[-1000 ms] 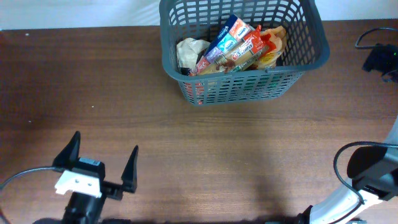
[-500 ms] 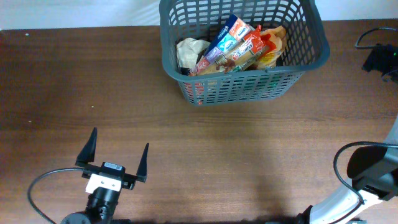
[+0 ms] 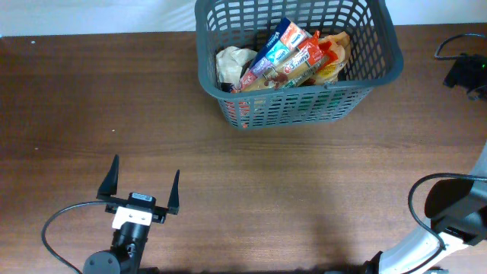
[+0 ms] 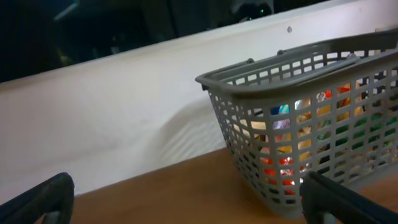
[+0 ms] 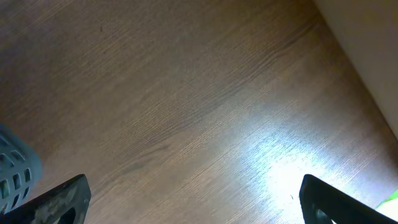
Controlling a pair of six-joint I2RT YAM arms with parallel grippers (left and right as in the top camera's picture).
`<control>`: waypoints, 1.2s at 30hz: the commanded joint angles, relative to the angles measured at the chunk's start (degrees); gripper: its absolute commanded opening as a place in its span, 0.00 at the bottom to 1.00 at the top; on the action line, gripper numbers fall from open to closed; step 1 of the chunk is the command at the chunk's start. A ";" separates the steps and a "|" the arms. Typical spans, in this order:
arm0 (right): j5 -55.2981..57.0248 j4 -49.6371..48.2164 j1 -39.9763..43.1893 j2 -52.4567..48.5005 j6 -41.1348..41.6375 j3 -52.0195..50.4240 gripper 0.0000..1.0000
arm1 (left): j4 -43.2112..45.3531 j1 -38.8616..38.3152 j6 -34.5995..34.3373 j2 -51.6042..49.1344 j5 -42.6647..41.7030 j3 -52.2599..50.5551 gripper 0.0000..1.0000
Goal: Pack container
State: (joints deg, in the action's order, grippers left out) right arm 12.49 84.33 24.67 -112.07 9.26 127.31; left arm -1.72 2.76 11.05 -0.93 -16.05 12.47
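The container, a dark grey slotted shopping basket, stands at the table's back middle and holds a white crumpled bag and several colourful snack packets. It also shows in the left wrist view, with packets visible through its lattice. My left gripper is open and empty near the table's front left, well away from the basket; its fingertips frame bare wood. My right gripper is open and empty over bare table; it shows at the far right edge in the overhead view.
The wooden table stretches between the left gripper and the basket. The right arm's base and cable sit at the front right corner. My right gripper, with its cable, hangs above the table at the far right edge. A white wall is behind the table.
My left gripper moved from the front left edge a little right and forward, turning to point straight at the back. The basket and its contents have not moved.
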 commanded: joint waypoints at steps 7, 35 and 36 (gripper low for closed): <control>0.11 -0.07 0.11 0.17 0.70 -0.35 0.99 | 9.86 0.39 1.49 0.66 -0.68 -8.13 0.99; 0.11 -0.07 0.11 0.17 0.70 -0.35 0.99 | -2.34 0.33 -4.09 0.66 10.51 -12.00 0.99; 0.11 -0.07 0.11 0.17 0.70 -0.35 0.99 | -2.56 0.33 -6.14 0.66 12.28 -12.00 0.99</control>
State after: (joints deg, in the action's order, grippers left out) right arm 12.51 84.33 24.67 -112.07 9.26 127.31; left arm -3.62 2.76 10.83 -0.84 -10.68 0.86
